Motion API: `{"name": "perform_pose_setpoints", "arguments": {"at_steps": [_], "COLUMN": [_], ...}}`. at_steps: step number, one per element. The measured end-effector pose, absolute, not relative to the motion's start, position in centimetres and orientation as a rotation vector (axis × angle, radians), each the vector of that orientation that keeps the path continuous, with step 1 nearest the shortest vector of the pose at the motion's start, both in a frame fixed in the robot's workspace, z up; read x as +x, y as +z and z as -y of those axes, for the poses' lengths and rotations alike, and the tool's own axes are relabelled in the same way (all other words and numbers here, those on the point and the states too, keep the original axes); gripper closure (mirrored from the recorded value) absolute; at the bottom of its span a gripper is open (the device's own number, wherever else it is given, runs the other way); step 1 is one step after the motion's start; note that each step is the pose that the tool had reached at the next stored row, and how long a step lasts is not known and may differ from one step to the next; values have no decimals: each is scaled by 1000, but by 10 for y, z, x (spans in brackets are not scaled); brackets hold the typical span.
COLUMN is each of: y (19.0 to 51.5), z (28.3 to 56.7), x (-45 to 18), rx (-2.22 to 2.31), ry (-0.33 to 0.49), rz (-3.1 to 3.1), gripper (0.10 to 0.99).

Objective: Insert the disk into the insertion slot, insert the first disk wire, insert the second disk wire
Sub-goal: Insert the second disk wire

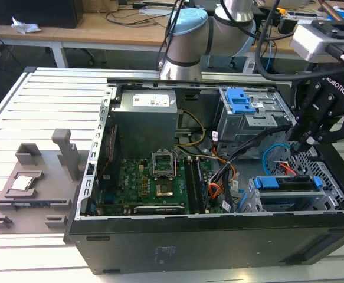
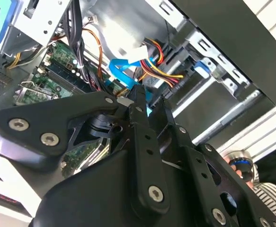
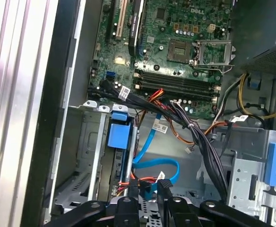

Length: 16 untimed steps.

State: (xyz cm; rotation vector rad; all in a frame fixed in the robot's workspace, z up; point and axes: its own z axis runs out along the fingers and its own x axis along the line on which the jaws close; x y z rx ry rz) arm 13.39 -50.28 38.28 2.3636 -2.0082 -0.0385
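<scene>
Exterior view showed the disk (image 1: 287, 184) sitting in the insertion slot (image 1: 260, 200). The gripper (image 3: 147, 187) was part open near a blue wire (image 3: 142, 142) (tangled); pulling could snag it.

One open computer case (image 1: 219, 236) on one slatted bench (image 1: 42, 94); one robot arm (image 1: 186, 35) with one claw (image 1: 306, 144); one disk (image 1: 287, 184) in one insertion slot (image 1: 290, 200); one taller grey cage (image 1: 251, 115) with one blue latch (image 1: 240, 101); one motherboard (image 1: 154, 183); one power supply (image 1: 145, 115); one grey fixture tray (image 1: 33, 183); one blue cable (image 3: 152, 163).
</scene>
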Motion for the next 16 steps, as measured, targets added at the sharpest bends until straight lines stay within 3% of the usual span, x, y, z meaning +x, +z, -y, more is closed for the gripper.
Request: {"name": "perform_pose_setpoints", "arguments": {"at_steps": [9, 10, 12, 16], "y": [375, 375, 375, 375], "z": [502, 502, 502, 502], "x": [134, 134, 134, 134], "rx": [2367, 2367, 2367, 2367], "ry": [-19, -18, -18, -16], "rz": [1981, 1981, 1980, 1979], "gripper": [784, 800, 922, 922]}}
